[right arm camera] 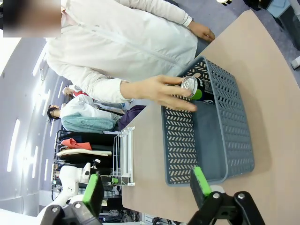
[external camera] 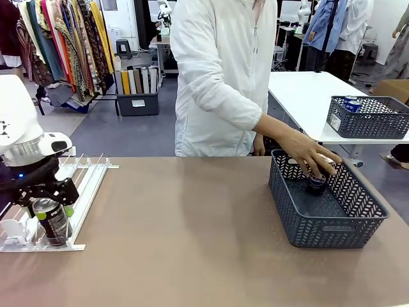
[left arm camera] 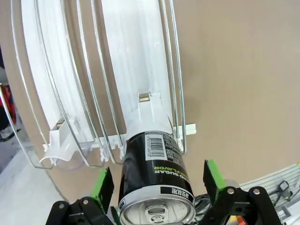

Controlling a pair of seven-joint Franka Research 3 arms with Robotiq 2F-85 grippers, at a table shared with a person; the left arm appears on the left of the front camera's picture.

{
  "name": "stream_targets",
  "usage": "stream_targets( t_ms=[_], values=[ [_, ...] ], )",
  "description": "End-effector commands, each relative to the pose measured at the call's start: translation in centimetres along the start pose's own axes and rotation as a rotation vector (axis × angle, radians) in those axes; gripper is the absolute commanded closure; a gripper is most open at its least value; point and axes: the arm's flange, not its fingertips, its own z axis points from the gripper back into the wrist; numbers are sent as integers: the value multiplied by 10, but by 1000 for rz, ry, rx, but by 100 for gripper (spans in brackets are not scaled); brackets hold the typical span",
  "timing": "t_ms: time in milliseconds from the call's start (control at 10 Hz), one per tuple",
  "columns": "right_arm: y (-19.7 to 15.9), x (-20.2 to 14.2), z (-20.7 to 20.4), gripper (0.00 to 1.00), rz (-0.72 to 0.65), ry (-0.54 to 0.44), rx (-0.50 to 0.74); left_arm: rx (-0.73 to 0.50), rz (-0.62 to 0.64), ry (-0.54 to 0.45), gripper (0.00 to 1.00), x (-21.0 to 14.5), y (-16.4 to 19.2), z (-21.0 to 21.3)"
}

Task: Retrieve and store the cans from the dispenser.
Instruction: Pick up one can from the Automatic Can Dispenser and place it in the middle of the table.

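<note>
Black can point(left arm camera: 154, 159) upright at the dispenser's point(external camera: 88, 182) low end, flanked by left gripper point(left arm camera: 158, 183), spread wide, pads point(left arm camera: 104, 185) clear. Needs centring, a square squeeze mid-body, then a straight lift off the rails. Farther right, person's hand point(external camera: 313, 157) holding another can point(external camera: 317, 183) inside basket point(external camera: 332, 230); right gripper point(right arm camera: 147, 185) wide, empty.

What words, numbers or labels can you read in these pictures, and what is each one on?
"SUGAR": white print on the black can; anything before it is cut off.
"LAVOR": the line beside it on the same can, first letter hidden.
Barcode digits on that can: too small to read.
White characters near the can's rim: too blurred to read.
White label on the grey bin far behind: too small to read.
</note>
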Motion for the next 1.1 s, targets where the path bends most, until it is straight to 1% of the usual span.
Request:
stream_targets(
  t_ms=[0,100,500,700,800,1000],
  values=[
    [2,3,-2,0,19,-18,31,-1,22,3,52,-1,0,4],
    [2,3,-2,0,19,-18,31,-1,25,3,100,-1,0,5],
    [2,3,-2,0,19,-18,31,2,20,-2,100,0,-3,5],
    [2,3,-2,0,19,-18,31,7,24,-15,100,-1,-3,12],
    [2,3,-2,0,19,-18,31,14,32,-41,100,-5,-5,25],
    [2,3,-2,0,19,-18,31,29,57,-110,100,-23,-16,78]
  ],
)
